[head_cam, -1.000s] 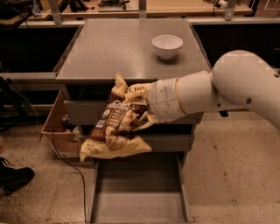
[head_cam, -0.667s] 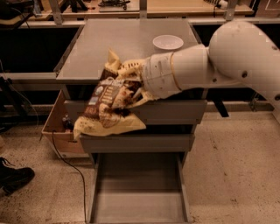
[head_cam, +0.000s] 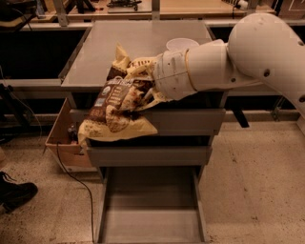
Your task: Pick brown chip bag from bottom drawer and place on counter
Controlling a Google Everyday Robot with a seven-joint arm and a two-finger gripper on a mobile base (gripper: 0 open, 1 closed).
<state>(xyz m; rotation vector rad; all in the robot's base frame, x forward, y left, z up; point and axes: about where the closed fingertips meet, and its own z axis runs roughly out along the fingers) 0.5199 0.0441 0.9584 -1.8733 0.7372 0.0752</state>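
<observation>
The brown chip bag (head_cam: 119, 107) hangs in the air, dark brown with pale tan edges, over the front edge of the counter (head_cam: 119, 52) and in front of the two closed drawer fronts. My gripper (head_cam: 148, 93) is shut on the bag's upper right part; the white arm (head_cam: 224, 64) reaches in from the right and hides most of the hand. The bottom drawer (head_cam: 150, 209) stands pulled out below, its grey floor bare.
A white bowl (head_cam: 180, 44) sits on the counter's back right, partly behind my arm. A cardboard box (head_cam: 64, 138) and a cable lie on the floor to the left of the cabinet. A black shoe (head_cam: 14, 193) is at far left. A wooden tabletop (head_cam: 190, 7) runs behind.
My gripper has lifted the chip bag higher and toward the counter; the bag now overlaps the counter's front edge. My arm now covers part of the bowl.
</observation>
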